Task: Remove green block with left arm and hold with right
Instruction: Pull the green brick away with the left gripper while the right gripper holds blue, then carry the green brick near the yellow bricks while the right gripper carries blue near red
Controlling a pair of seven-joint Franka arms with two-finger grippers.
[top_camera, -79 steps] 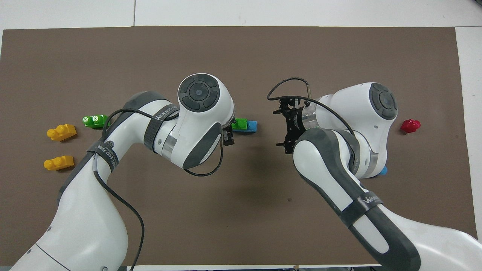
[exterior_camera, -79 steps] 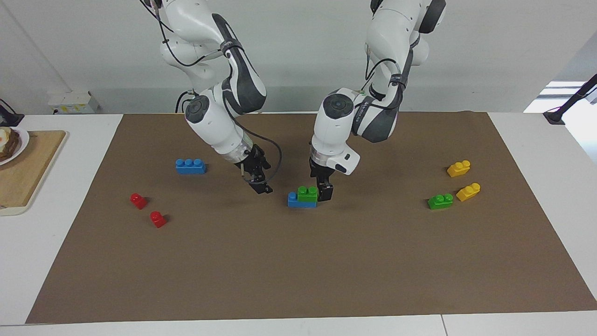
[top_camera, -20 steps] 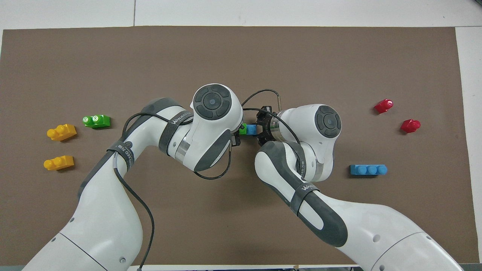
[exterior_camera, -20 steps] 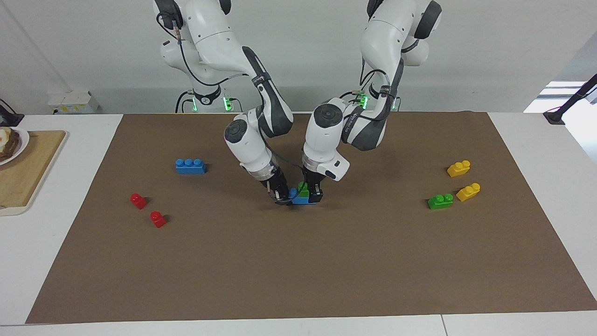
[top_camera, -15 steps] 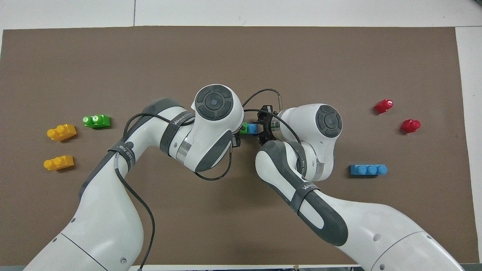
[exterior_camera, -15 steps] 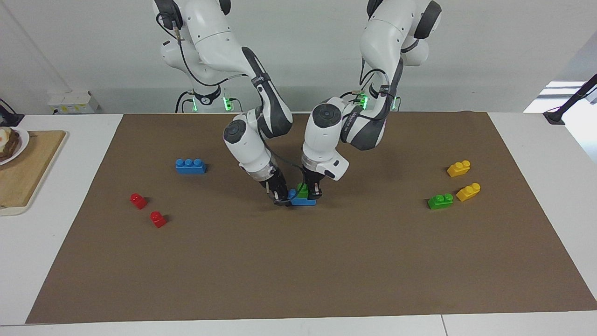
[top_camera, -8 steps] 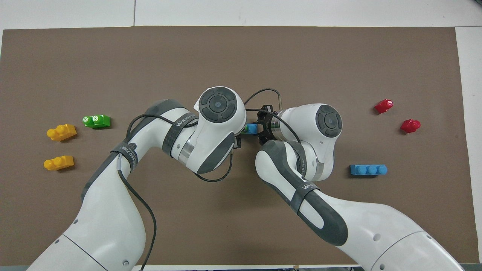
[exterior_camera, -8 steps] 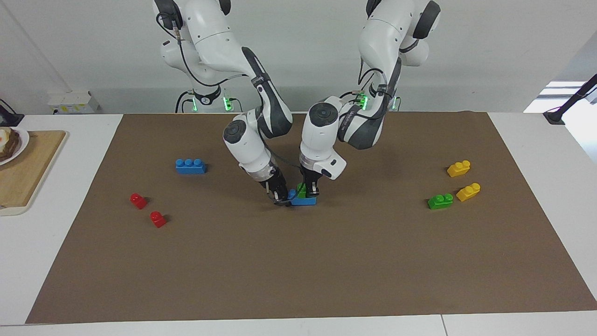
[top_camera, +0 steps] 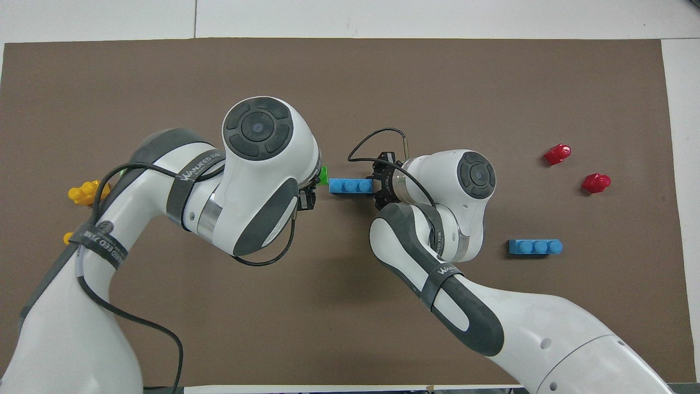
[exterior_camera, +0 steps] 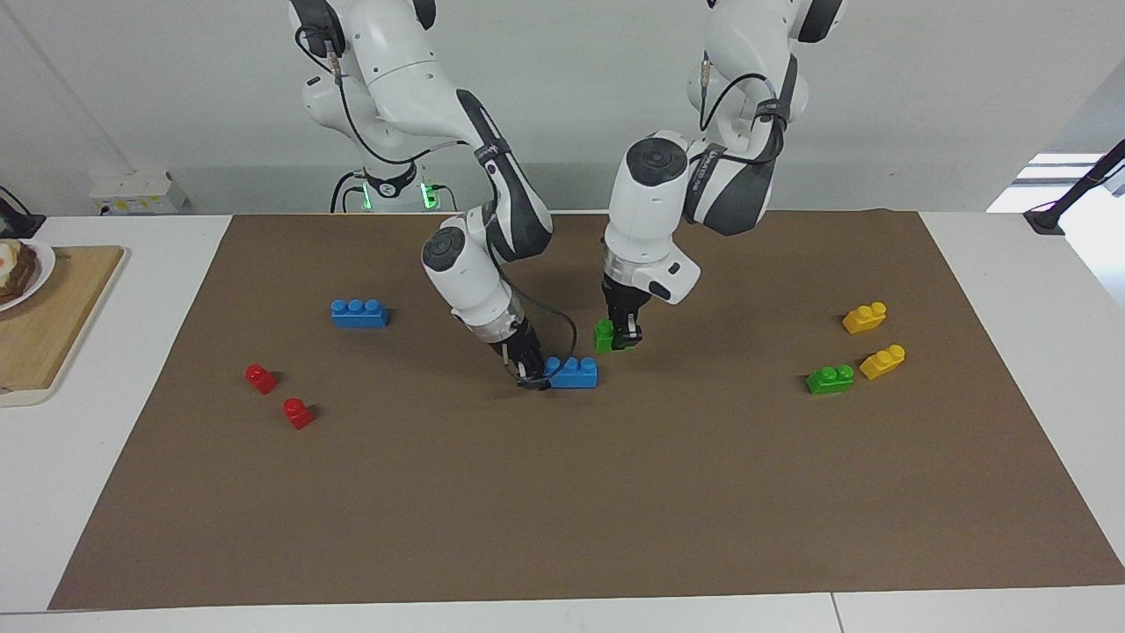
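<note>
While right tool [exterior_camera: 533,376] grips blue brick [exterior_camera: 572,372] — left tool [exterior_camera: 626,338] holds green block [exterior_camera: 604,336].

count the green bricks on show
2: the green block is held up by the left pincer above the mat; the second green brick lies beside the yellow bricks toward the left arm's end.

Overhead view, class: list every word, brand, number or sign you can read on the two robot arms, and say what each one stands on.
"WANJEED": grey strap on the left arm, readable.
Round logo with small lettering: second strap on the left arm, too small to read.
Lettering on the right arm's grey strap: too small to read.
No numbers or signs.
</note>
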